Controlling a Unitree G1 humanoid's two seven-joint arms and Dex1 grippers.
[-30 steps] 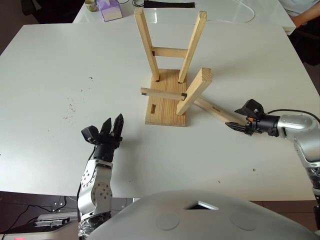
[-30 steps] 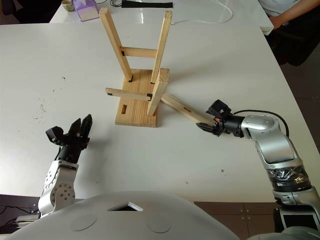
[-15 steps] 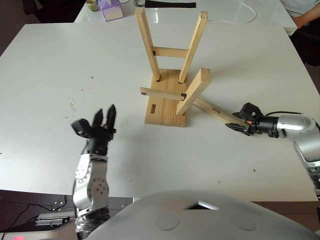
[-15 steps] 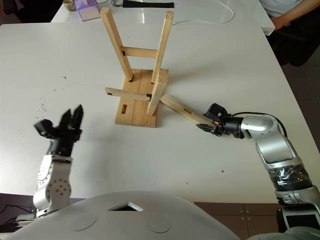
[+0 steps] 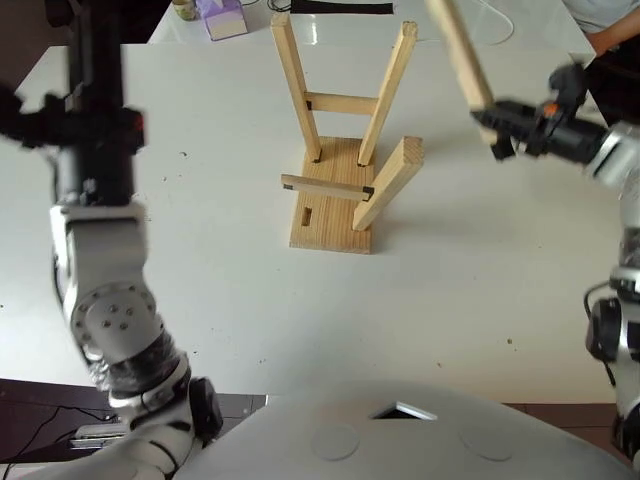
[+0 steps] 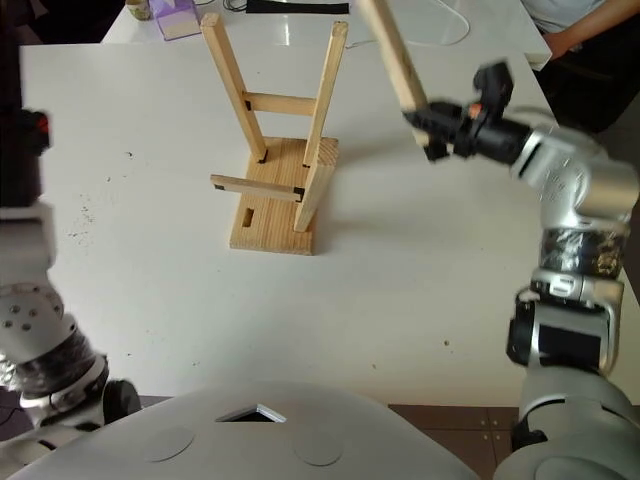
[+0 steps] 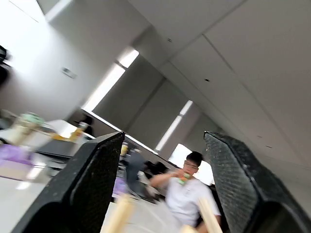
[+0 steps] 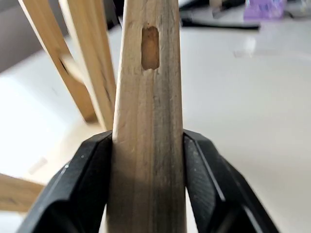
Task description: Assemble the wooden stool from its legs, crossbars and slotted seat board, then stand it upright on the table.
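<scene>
In the left eye view, the seat board (image 5: 330, 222) is seen lying flat on the table (image 5: 200, 200). Two legs (image 5: 295, 90) are planted in it and joined by a crossbar (image 5: 338, 103), and a third leg (image 5: 388, 182) is planted in it too. A loose leg (image 5: 462, 55) is held above the table by the right gripper (image 5: 497, 128), its long axis slanting up and leftward. In the left wrist view, the left gripper (image 7: 163, 141) is aimed at the ceiling, jaws spread wide. In the right wrist view, the loose leg is clamped between the jaws.

text: none legible
box (image 5: 218, 18), 11 o'clock: print too small to read
seat board (image 5: 332, 228), centre: no readable marks
leg (image 8: 148, 121): no readable marks
</scene>
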